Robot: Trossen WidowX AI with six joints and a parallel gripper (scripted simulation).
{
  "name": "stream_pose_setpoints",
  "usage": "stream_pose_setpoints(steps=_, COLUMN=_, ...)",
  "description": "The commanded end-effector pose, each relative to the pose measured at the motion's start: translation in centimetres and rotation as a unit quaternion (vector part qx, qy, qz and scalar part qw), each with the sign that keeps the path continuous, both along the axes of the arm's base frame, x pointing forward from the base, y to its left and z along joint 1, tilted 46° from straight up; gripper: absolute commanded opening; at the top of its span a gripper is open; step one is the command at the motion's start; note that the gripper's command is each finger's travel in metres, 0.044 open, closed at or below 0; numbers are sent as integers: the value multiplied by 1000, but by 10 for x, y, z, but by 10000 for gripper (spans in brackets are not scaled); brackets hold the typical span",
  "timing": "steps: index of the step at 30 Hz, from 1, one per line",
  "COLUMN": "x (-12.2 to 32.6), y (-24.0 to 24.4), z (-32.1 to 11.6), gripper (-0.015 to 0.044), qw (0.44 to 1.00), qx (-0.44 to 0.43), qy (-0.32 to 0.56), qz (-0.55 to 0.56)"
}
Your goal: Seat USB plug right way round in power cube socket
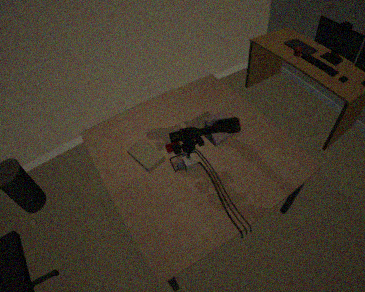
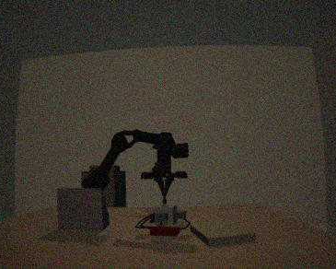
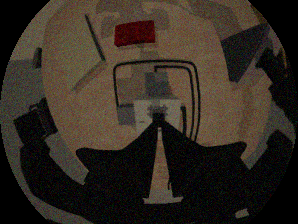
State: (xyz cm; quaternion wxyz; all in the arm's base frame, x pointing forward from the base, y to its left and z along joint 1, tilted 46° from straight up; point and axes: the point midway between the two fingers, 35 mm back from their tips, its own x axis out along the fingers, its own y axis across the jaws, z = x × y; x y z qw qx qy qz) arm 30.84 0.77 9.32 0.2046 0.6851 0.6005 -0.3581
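The white power cube stands on the table with other plugs and grey blocks at its sides. My gripper points straight down over its top and is shut on the USB plug, a small dark thing at the fingertips. The fingers hide most of the plug. The tips are just above or at the cube's top, beside a grey patch around the socket. The frames are too dark to tell which way round the plug is or how deep it sits. In the top view the arm covers the fingertips.
A red block lies near the cube. A pale flat box lies to one side. Black cables loop around the cube and run across the table. A large grey box stands by the arm's base.
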Motion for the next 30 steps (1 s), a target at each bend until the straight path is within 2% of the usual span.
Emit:
stream_pose_setpoints(steps=1, x=0, y=0, z=-1, gripper=0, qw=1000, qx=-2, qy=1, qz=0)
stream_pose_setpoints(steps=30, x=0, y=3, z=-3, gripper=0, qw=1000, qx=-2, qy=1, qz=0)
